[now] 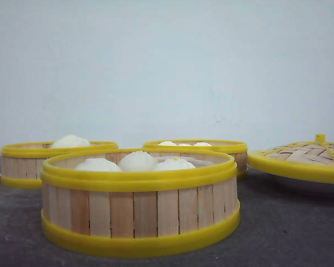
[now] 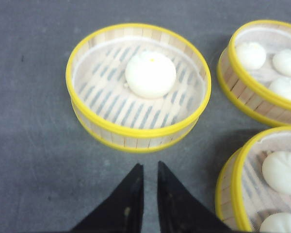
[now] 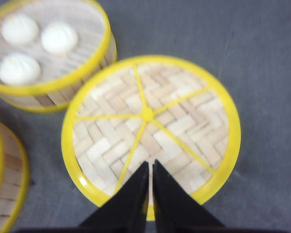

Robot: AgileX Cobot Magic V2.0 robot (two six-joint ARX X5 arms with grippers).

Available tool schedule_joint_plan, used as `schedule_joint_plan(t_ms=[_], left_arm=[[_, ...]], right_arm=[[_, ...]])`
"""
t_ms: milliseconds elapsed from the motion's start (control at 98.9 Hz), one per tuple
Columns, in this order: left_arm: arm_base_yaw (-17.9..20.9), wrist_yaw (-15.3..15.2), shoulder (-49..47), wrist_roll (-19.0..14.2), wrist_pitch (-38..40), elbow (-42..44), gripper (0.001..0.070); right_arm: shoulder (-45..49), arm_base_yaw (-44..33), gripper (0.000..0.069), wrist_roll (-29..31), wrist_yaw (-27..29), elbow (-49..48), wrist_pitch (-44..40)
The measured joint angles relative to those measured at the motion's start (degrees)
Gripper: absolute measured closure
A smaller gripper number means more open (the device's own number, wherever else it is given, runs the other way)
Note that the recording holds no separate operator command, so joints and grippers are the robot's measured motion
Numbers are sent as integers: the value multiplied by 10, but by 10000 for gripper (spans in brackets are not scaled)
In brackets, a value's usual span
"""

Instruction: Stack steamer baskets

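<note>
Steamer baskets point(image 1: 139, 203) unstacked, apart on table point(image 1: 289, 233)

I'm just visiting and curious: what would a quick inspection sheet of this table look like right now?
Surface: dark grey table, matte.
Job's things: three steamer baskets, unstacked: front basket holds three buns; back-left basket one bun; back-right basket three buns.
Clutter: woven lid resting on a white plate, at the right.
Grippers: left gripper hovers near the one-bun basket, fingers nearly closed, empty; right gripper hovers over the lid, fingers nearly closed, empty.
Cables: nothing seen.
Surroundings: plain pale wall.
</note>
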Motion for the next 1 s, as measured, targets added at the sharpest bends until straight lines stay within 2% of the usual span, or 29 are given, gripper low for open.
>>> schedule_joint_plan(t_ms=[91, 141, 202, 323, 364, 414, 586, 728, 839, 1001], left_arm=[[0, 0, 1, 0, -4, 0, 682], [0, 0, 1, 0, -3, 0, 660], [0, 0, 1, 0, -3, 0, 579], [0, 0, 1, 0, -3, 0, 326], [0, 0, 1, 0, -3, 0, 277], [0, 0, 1, 0, -3, 0, 246], [0, 0, 1, 0, 0, 0, 224], [0, 0, 1, 0, 1, 0, 224], [0, 0, 1, 0, 9, 0, 232], [0, 0, 1, 0, 9, 0, 234]], right_arm=[[15, 0, 678, -1, 0, 0, -5], [19, 0, 645, -3, 0, 0, -5], [20, 0, 538, -6, 0, 0, -4], [23, 0, 256, -7, 2, 0, -4], [23, 0, 197, -8, 2, 0, -4], [23, 0, 155, -8, 2, 0, -4], [27, 0, 123, -9, 2, 0, 10], [47, 8, 122, 5, -20, 3, 58], [101, 21, 122, 16, -46, 31, 68], [210, 49, 122, 19, -47, 115, 69]])
